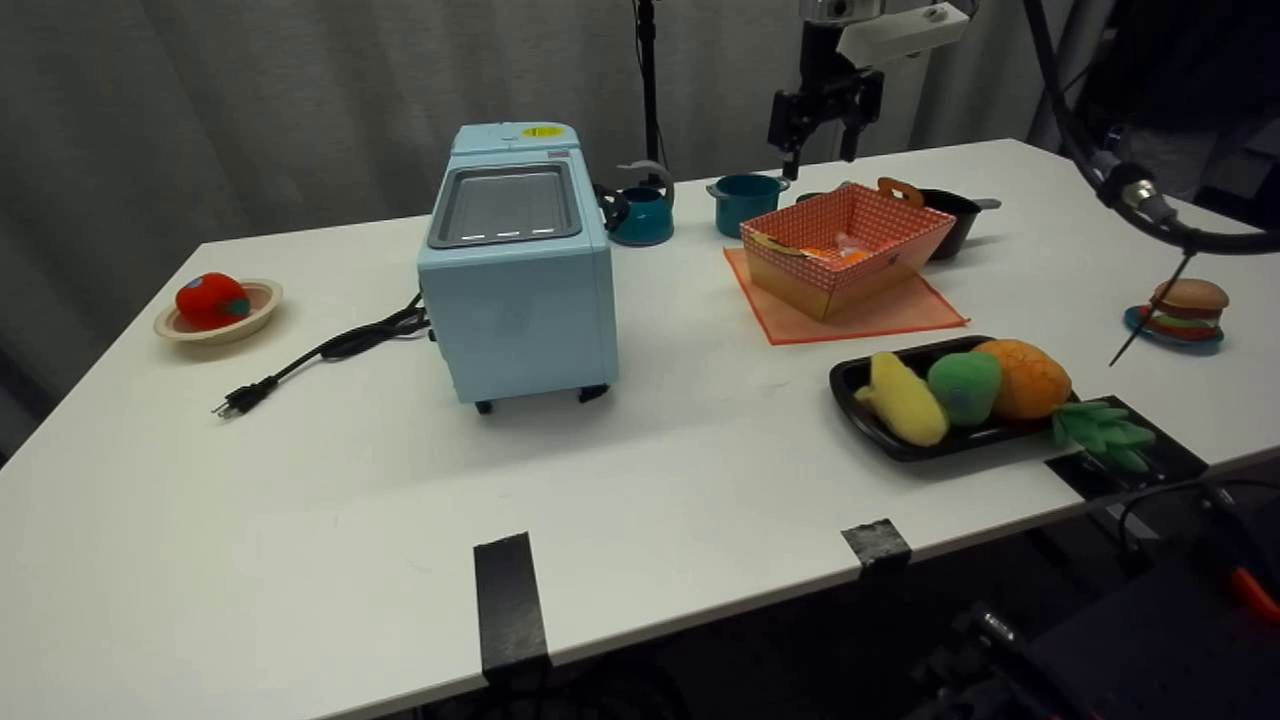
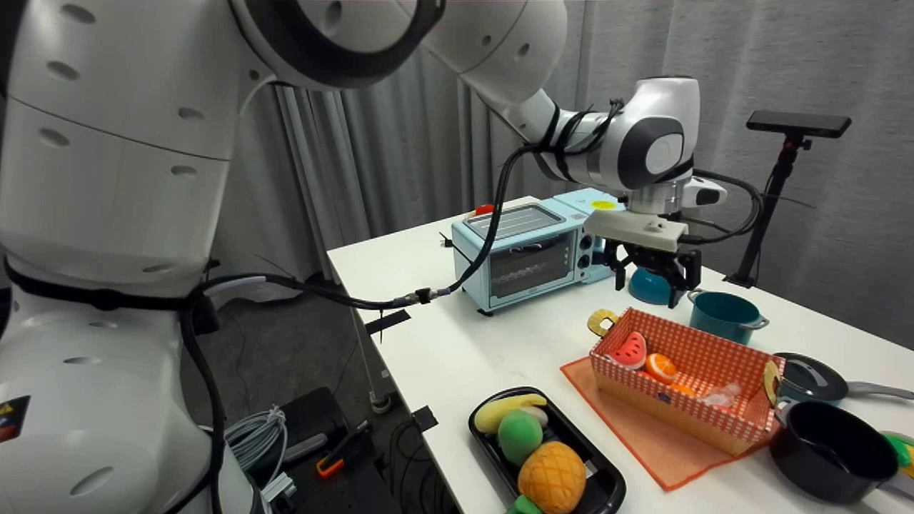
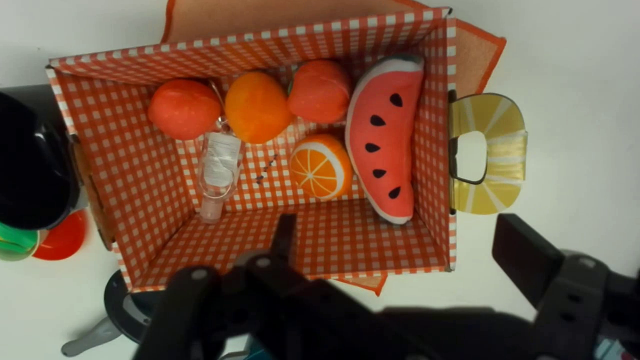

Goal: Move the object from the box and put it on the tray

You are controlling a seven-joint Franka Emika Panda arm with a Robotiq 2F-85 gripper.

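The box, checked red and white inside, shows in both exterior views (image 1: 788, 284) (image 2: 664, 410) and the wrist view (image 3: 135, 145). It holds two small red toy pieces (image 3: 184, 109) (image 3: 320, 91); I cannot tell which is the object. A watermelon slice (image 3: 382, 145), an orange (image 3: 257, 107), an orange half (image 3: 320, 167) and a clear bottle (image 3: 220, 165) lie beside them. The black tray (image 1: 985, 437) (image 2: 573, 437) bears a yellow, a green and a pineapple toy. My gripper (image 1: 820, 163) (image 2: 647, 294) is open and empty above the box's far side, the lower side in the wrist view (image 3: 398, 230).
An orange cloth (image 1: 770, 315) lies under the box. A black pot (image 2: 832, 450), a pan (image 2: 810, 378) and a teal pot (image 2: 725, 318) stand close round it. A light-blue oven (image 1: 520, 320), a red fruit (image 1: 212, 300) on a plate and a burger (image 1: 1187, 308) are farther off.
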